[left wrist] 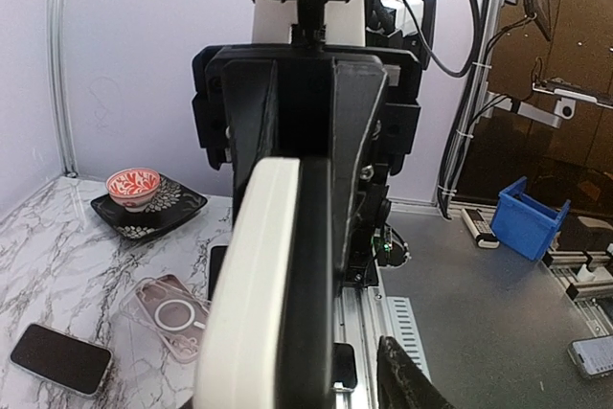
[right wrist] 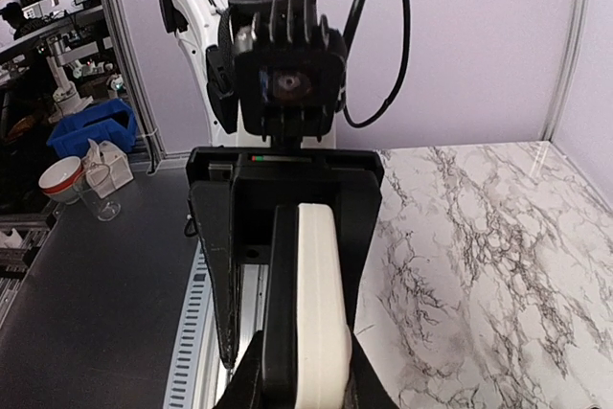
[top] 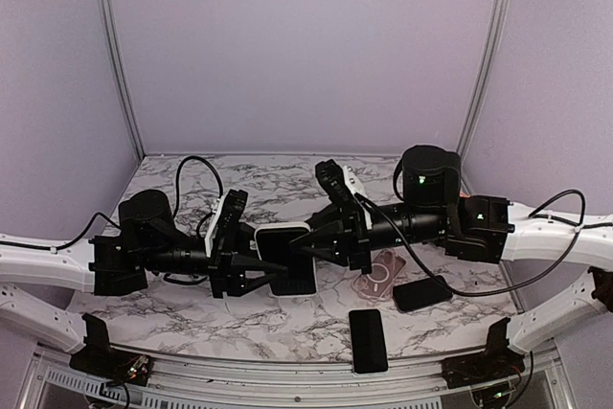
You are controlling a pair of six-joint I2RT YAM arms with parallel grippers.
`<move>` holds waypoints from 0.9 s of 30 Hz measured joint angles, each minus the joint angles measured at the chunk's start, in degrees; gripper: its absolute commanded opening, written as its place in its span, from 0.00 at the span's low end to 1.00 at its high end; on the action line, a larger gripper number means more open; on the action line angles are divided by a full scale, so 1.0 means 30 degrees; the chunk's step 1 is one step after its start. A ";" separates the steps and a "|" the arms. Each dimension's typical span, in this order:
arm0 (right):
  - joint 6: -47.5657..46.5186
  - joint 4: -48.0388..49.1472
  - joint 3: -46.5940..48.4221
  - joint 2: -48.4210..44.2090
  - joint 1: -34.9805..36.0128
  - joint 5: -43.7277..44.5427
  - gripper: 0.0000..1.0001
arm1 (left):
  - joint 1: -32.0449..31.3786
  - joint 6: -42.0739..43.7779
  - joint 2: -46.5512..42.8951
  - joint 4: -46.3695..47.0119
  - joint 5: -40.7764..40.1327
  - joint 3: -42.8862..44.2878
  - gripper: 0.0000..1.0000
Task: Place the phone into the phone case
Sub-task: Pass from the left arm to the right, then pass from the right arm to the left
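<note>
Seating status: the phone lies against the white case. In both wrist views the black slab sits flush beside the white shell, so it is judged inserted or nearly so. Whether every corner is seated cannot be told.
Remaining work: judged to be a press-in check, then setting the pair on the desk.
Location: phone and case are held off the desk, near its front middle, between the two grippers.
Left gripper: jaws apart; the one finger visible in its wrist view stands clear of the phone.
Right gripper: clamped on phone and case together, across their thickness.
Facing: the pair stands on edge, with the black face toward the near side and the white back toward the far wall. The exact tilt cannot be told.
Long axis: judged crosswise to the line between the grippers, running upward.
</note>
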 measured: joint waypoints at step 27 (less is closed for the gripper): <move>0.0889 0.5464 -0.3002 -0.2630 -0.0022 0.0539 0.00 | -0.0947 -0.0087 0.1304 0.2805 -0.0911 0.0758 0.00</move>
